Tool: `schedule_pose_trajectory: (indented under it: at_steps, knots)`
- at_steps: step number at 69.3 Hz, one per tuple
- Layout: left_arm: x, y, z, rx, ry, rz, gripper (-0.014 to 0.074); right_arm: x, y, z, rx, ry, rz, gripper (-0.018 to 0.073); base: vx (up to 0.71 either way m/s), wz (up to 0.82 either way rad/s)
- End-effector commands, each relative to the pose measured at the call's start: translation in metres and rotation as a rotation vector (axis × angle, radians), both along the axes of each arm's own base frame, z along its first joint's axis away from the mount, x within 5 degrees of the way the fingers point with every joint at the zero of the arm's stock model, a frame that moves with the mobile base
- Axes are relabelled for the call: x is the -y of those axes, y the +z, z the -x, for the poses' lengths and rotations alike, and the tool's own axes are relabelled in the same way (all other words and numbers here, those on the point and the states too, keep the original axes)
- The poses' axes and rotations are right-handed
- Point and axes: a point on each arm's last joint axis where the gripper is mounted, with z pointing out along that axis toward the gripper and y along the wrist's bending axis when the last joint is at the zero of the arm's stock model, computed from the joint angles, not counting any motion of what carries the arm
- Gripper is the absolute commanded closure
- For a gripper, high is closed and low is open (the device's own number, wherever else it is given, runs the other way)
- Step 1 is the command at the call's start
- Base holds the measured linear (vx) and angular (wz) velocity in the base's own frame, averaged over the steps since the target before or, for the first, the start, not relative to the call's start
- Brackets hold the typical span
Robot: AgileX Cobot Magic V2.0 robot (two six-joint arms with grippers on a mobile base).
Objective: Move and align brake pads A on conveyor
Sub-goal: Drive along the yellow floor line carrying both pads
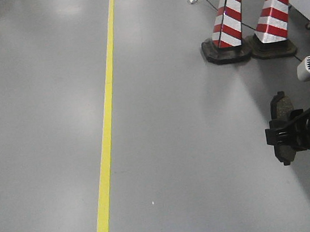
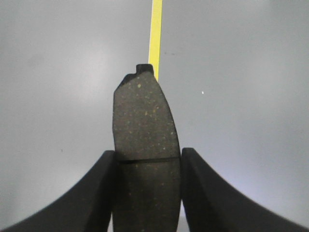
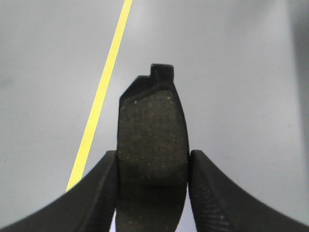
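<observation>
Transit step, judged: left gripper (image 2: 147, 154) clenched on left pad (image 2: 144, 121) at frame centre; right gripper (image 3: 152, 155) clenched on right pad (image 3: 152, 128) likewise, both above floor (image 2: 241, 72) crossed by yellow line (image 2: 156, 29). Conveyor out of view; next move probably needs travel to it, then lowering 2 pads parallel.

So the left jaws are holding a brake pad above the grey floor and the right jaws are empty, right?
Not quite: the right jaws are not empty. The right wrist view shows them shut on a second brake pad. The left jaws do hold a brake pad above the grey floor.
</observation>
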Motion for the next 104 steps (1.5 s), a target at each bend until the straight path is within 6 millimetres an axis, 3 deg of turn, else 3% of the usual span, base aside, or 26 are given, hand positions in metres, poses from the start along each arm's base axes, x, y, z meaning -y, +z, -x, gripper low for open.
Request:
schedule_pose_trajectory:
  at_steps: [1,104]
  knots:
    - [0.0010,0.0169,-0.0025,0.111,-0.010,0.003,0.0489,0.0002,0.0187,-0.0027,0.117,0.000,-0.019,0.0500,0.56,0.07]
    - [0.0010,0.0167,-0.0027,0.111,-0.010,0.003,0.0489,0.0002,0.0188,-0.0027,0.118,0.000,-0.019,0.0500,0.58,-0.03]
